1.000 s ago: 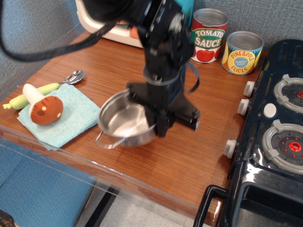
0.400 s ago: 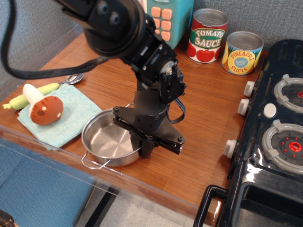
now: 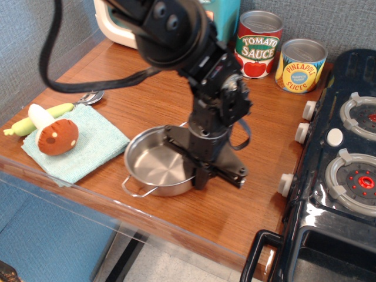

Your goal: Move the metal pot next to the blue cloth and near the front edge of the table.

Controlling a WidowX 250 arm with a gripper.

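Note:
The metal pot sits flat on the table, just right of the blue cloth and close to the clear plastic front edge. One wire loop handle points toward the front edge. My gripper reaches down from above and is shut on the pot's right rim. The black arm hides the pot's far right side and second handle.
A brown mushroom toy and a green-white vegetable toy lie on the cloth, with a spoon behind. A tomato sauce can and a pineapple can stand at the back. The black toy stove fills the right.
The pot was tilted and lifted, then came down near the front edge. Since then the gripper and pot have shifted a little to the right and back.

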